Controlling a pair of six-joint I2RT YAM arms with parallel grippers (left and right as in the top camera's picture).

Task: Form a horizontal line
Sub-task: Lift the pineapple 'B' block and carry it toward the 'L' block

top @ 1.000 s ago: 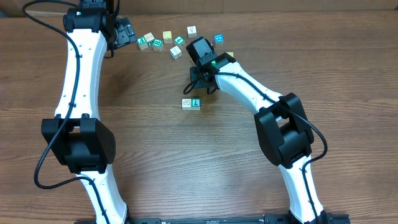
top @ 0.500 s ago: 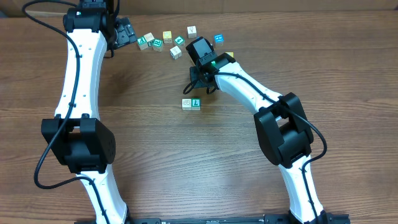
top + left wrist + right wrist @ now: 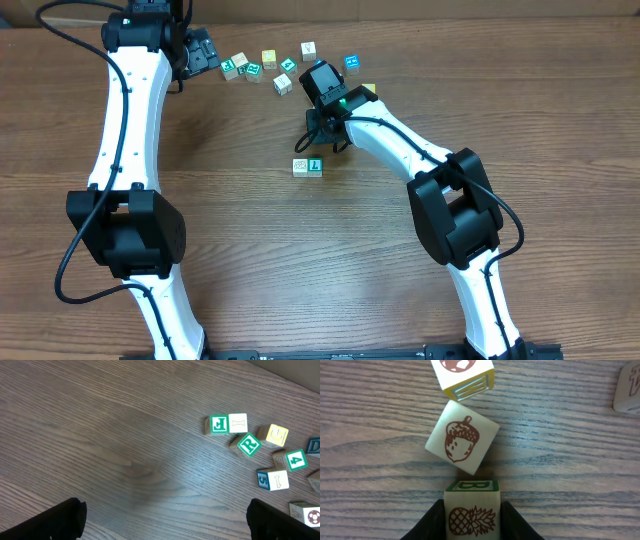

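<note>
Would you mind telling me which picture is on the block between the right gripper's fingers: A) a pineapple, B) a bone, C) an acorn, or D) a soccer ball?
A: in the right wrist view the pineapple block sits between the fingers of the right gripper, its face showing a brown pineapple; the acorn block lies just beyond it.

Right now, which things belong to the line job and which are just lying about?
Job: pineapple block, held in the right gripper; acorn block; central pair of blocks; loose blocks up top.
Lying about: left arm's black cable; left gripper, open, holding nothing.
</note>
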